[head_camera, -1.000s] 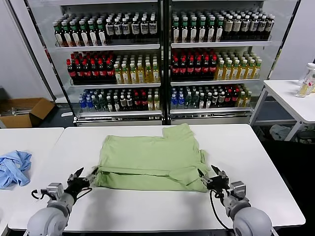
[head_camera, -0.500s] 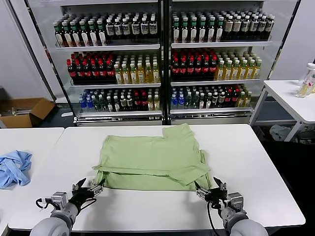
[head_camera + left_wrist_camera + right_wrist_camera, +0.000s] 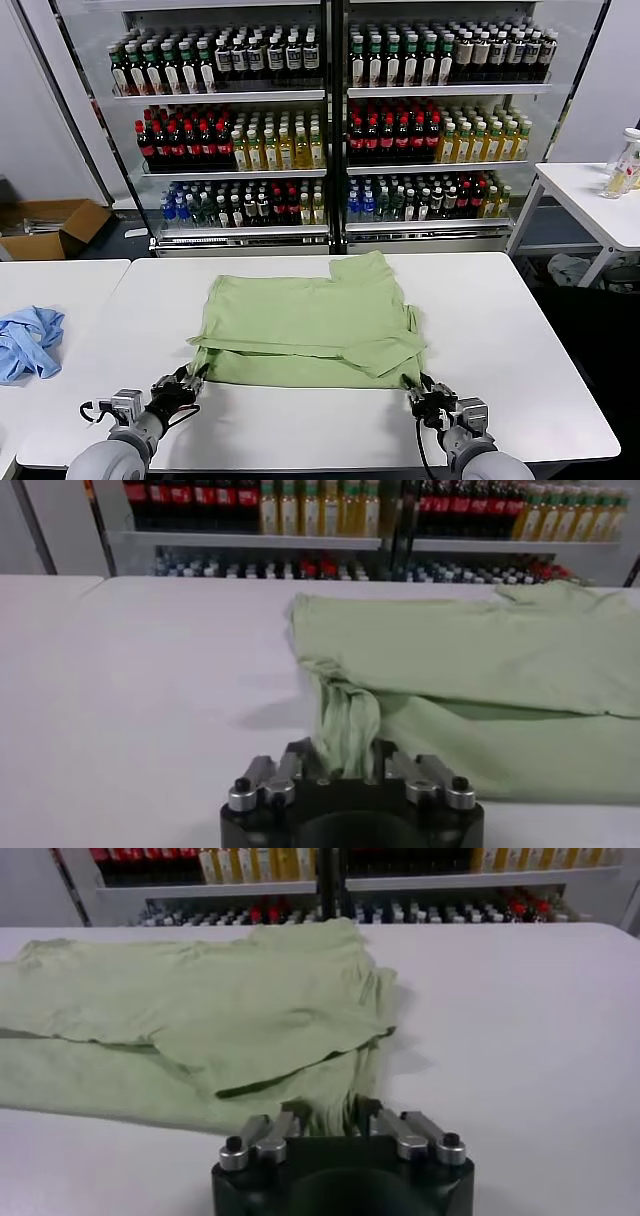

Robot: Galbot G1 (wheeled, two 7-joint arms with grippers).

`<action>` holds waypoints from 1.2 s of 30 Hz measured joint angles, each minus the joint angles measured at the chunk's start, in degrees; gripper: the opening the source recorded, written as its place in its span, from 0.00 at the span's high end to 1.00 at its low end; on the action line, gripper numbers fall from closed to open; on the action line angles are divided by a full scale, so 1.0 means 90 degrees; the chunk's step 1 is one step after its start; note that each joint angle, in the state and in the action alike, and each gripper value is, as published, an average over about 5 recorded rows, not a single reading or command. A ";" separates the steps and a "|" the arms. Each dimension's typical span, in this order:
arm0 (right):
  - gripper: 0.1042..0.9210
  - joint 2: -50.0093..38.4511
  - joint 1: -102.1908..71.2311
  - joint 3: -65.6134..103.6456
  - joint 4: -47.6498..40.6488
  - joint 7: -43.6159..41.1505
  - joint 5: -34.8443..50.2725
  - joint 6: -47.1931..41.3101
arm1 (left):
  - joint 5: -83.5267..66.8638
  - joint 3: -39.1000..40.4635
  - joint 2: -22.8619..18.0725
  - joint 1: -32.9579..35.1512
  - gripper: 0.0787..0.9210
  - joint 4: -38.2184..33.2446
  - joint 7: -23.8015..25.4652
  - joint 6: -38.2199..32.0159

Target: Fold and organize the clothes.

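The light green polo shirt [image 3: 310,332] is lying partly folded on the white tabletop [image 3: 520,350], approx. in the middle, w/ its near hem stretched toward the robot at both front corners.

Left hand [image 3: 178,388] is sitting low at the tabletop's near edge, closing on the shirt's front-left corner; in the left wrist view a bunched strip of green fabric [image 3: 345,730] is running down between the fingers [image 3: 268,776]. Right hand [image 3: 428,393] is doing the same at the front-right corner, closing around a gathered fold [image 3: 335,1098] that is disappearing between its fingers [image 3: 262,1136].

Upper layer of the shirt is lying over the lower one, w/ a sleeve flap draped toward the right side.

A light blue cloth [image 3: 28,340] is lying crumpled on the neighbouring tabletop at far left, well apart from the shirt. Behind, a glass-door fridge [image 3: 330,120] is showing rows of bottles. A cardboard box [image 3: 50,226] is sitting on the floor at left.
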 measured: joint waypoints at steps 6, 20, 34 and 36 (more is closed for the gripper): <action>0.99 -0.0105 -0.0189 0.0117 0.0193 -0.0050 0.0016 -0.0022 | 0.0202 -0.0005 -0.0025 0.0106 0.88 -0.0040 0.0136 -0.0012; 0.99 -0.0382 -0.1623 0.0563 0.1379 -0.0158 -0.0319 0.0103 | 0.0618 -0.0666 0.0127 0.1982 0.99 -0.1445 -0.0007 -0.0117; 0.85 -0.0397 -0.2395 0.0630 0.1819 -0.0165 -0.0732 0.0202 | 0.0820 -0.1138 0.0109 0.2902 0.94 -0.1974 -0.0056 -0.0161; 0.76 -0.0413 -0.2450 0.0653 0.1909 -0.0150 -0.0769 0.0184 | 0.0835 -0.1158 0.0097 0.2962 0.88 -0.2052 -0.0075 -0.0124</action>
